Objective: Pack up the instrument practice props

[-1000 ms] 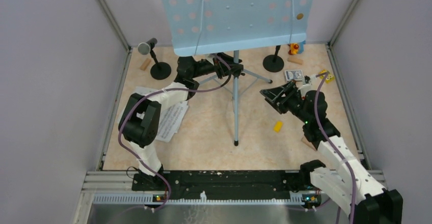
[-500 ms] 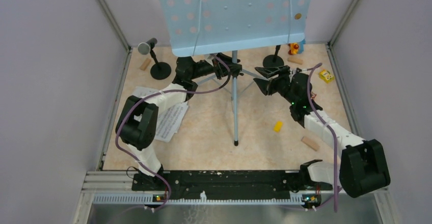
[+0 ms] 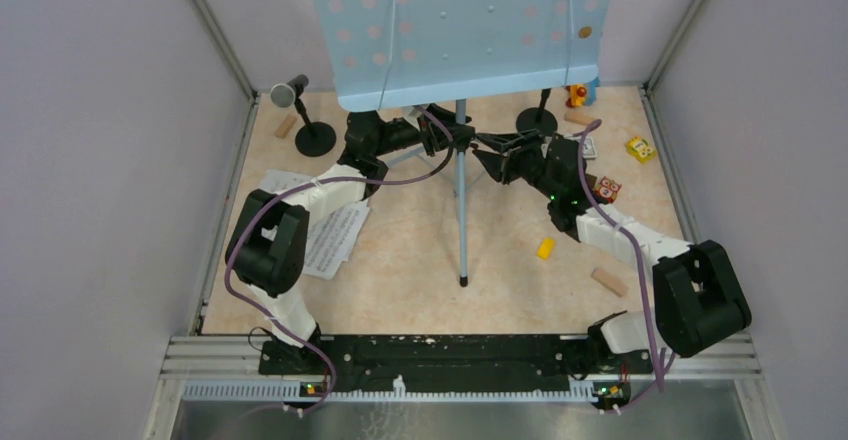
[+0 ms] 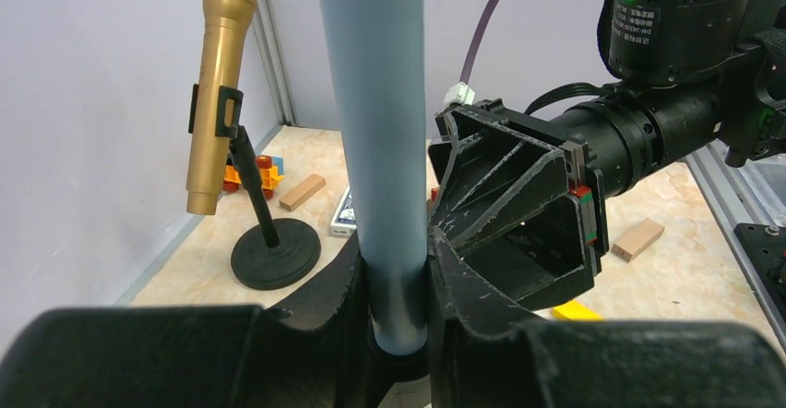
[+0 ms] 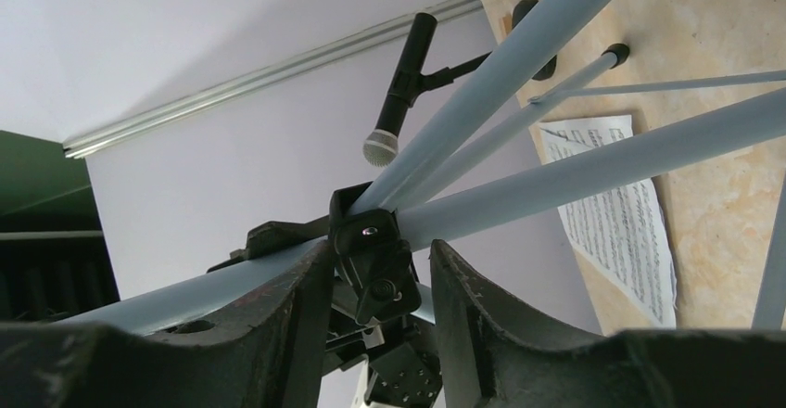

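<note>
At the middle of the table, the light blue music desk (image 3: pixel 460 30) stands upright on its grey tripod, the hole-punched panel leaning toward the back wall. The left gripper (image 4: pixel 399 274) is clamped on the pole (image 4: pixel 371 102) low down, a black finger pressed against each side, so the jaws are narrow and holding. The right gripper (image 5: pixel 375 269) comes in from the other side at the same height. Its fingers (image 5: pixel 297 315) straddle the black collar (image 5: pixel 369 236) where the legs meet the pole; the jaws are partway apart, with a sliver of space on one side – not a firm grip that can be seen.

The two grippers sit just beside each other, almost touching across the pole. One tripod leg (image 3: pixel 462 250) runs toward the near edge and ends on a black foot.

At the back left corner, a black microphone (image 3: pixel 290 90) sits tilted in its round-based holder (image 3: pixel 315 140). At the back right, a gold microphone (image 4: pixel 215 83) is clipped upright in a second holder (image 4: pixel 276 255). The white music sheets (image 3: pixel 335 240) lie flat on the table under the left arm.

Near the right arm – loose on the table – are a yellow block (image 3: pixel 545 249), a wooden block (image 3: pixel 608 281), a yellow toy (image 3: pixel 640 148) and a small card box (image 4: pixel 343 211).
</note>
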You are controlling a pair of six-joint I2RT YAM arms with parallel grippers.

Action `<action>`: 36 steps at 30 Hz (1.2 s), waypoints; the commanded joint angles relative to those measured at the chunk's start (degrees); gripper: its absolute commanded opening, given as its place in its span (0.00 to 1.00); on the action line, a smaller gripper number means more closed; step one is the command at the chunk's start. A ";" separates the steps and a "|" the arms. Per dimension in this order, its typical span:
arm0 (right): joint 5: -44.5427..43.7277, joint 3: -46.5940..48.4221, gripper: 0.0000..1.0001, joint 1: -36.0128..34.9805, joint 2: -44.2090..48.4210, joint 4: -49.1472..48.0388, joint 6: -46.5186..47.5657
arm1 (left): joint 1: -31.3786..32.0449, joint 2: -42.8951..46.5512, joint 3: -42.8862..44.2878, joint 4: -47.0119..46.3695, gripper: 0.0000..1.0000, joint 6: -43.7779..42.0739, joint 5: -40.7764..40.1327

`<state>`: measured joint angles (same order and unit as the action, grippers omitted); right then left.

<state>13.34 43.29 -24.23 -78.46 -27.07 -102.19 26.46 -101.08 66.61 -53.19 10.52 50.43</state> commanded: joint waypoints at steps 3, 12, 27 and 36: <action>0.36 3.79 0.38 -0.46 -1.12 -4.02 -1.61 | 0.59 0.04 -1.74 2.19 0.00 -6.82 2.82; 1.60 3.13 0.00 -1.09 -2.22 -6.91 -1.73 | 1.14 -0.43 -1.93 1.80 0.00 -6.83 2.83; 3.97 8.32 0.00 -1.98 -1.12 -7.86 35.02 | 2.86 -0.01 -1.35 6.36 0.00 -11.13 2.09; 14.97 1.27 0.00 -3.63 1.39 -28.99 70.13 | 3.07 -0.35 -1.44 5.08 0.00 -10.67 2.26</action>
<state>13.87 44.34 -24.93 -79.88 -38.76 -52.42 27.38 -100.25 66.52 -50.85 7.29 48.77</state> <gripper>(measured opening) 0.048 0.289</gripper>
